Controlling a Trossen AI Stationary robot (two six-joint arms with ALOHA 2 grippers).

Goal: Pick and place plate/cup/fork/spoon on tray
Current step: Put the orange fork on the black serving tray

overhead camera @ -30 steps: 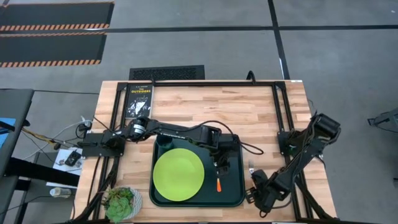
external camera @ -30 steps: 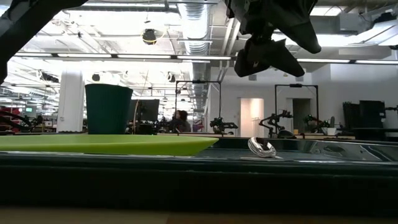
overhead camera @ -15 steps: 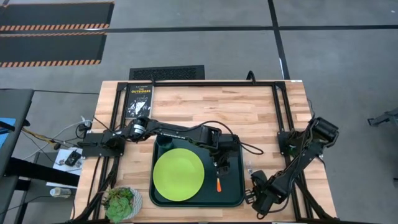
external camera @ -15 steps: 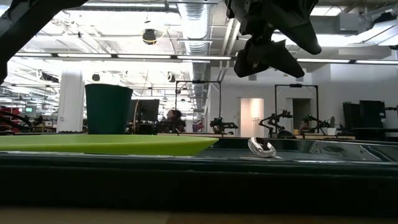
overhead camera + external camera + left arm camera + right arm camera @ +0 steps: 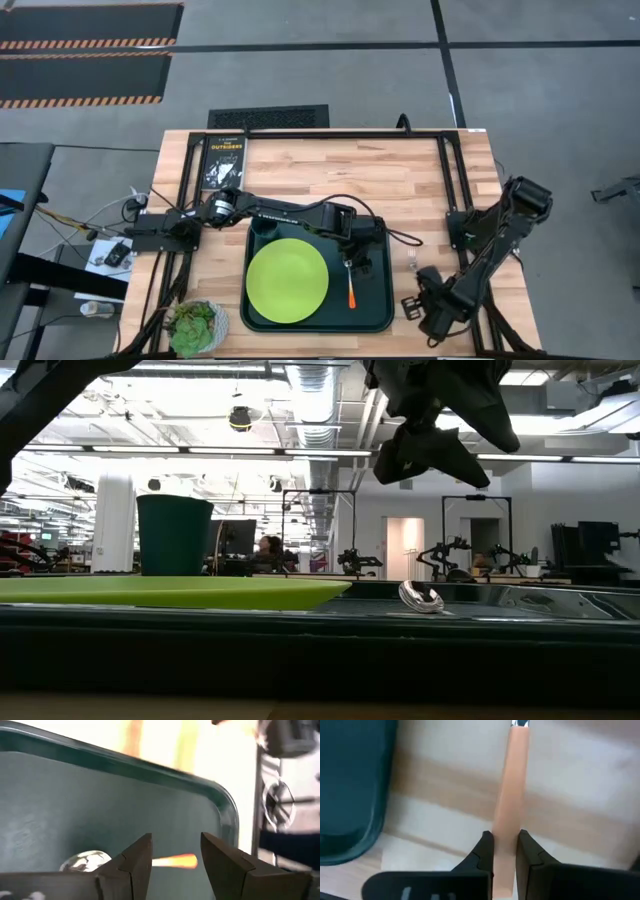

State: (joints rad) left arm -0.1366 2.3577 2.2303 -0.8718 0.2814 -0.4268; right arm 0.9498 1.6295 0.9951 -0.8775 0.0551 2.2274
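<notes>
Down at the near right corner, the right gripper (image 5: pixel 504 851) pinches the fork (image 5: pixel 510 795) by its handle, tines pointing away over bare table (image 5: pixel 420 180) beside the tray (image 5: pixel 380 310), while farther in, the left gripper (image 5: pixel 176 851) hangs open over the spoon (image 5: pixel 351 288), handle toward the near rim.

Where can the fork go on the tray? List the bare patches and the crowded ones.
Bare: the tray strip between the spoon and the right rim. Crowded: the plate and the cup fill the left; the open left end effector hangs over the spoon's bowl. The right end effector grips the fork.
</notes>
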